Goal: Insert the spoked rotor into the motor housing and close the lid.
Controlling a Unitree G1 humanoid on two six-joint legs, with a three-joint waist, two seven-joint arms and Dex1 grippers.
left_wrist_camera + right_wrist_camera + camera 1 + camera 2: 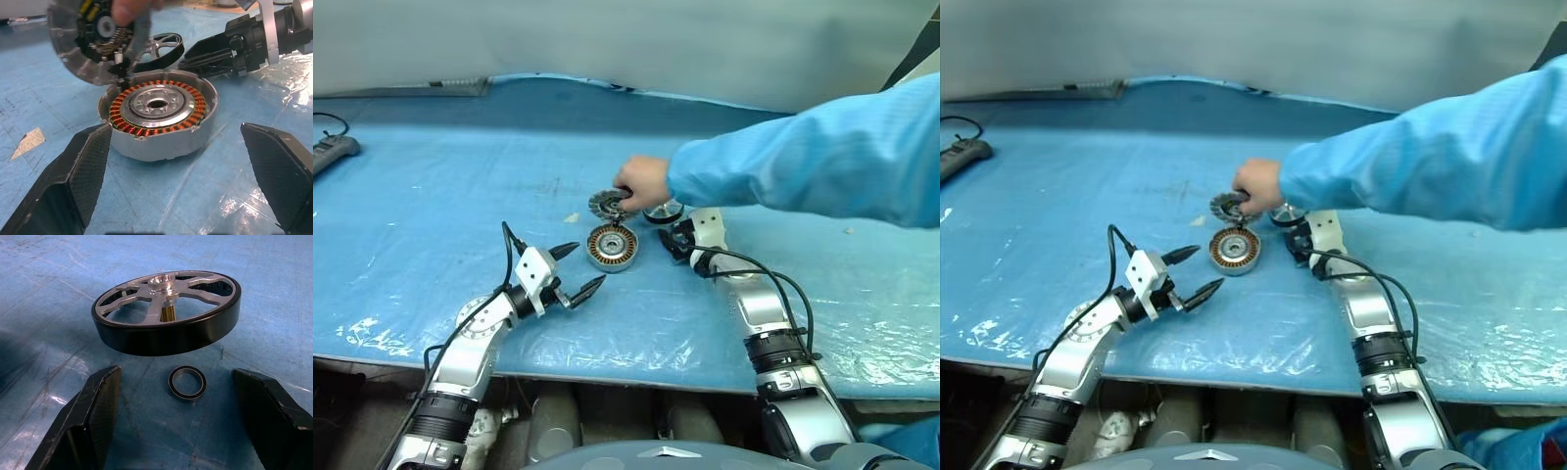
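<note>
Your spoked rotor (166,316) reads as a shiny silver wheel, hub and rim joined by broad spokes with dark gaps, wrapped in a black outer band. It sits tilted on the blue plastic-covered table (431,215), just ahead of your right gripper (171,426), whose two black fingers stand spread and grasp nothing. A small dark-rimmed metal ring (187,383) lies flat on the sheet between those fingertips and the rotor, apart from both.

The motor housing (159,120) is a short round silver-grey metal can, directly ahead of your left gripper (181,181) and between its two parted fingers (no contact on either side; that gripper is likewise released and empty). Inside the can you see a full ring of copper-orange windings around a flat silver centre with a dark middle hole.

The lid (90,44), a round grey disc with dark finned parts on its inner face, stands tipped up at the far rim of the housing, beyond your left fingertips. A person's hand (643,182) in a light-blue sleeve (813,157) grips the lid from above.

The rotor lies beyond the housing from your left gripper, close beside the raised lid. Rotor and lid do not touch.
</note>
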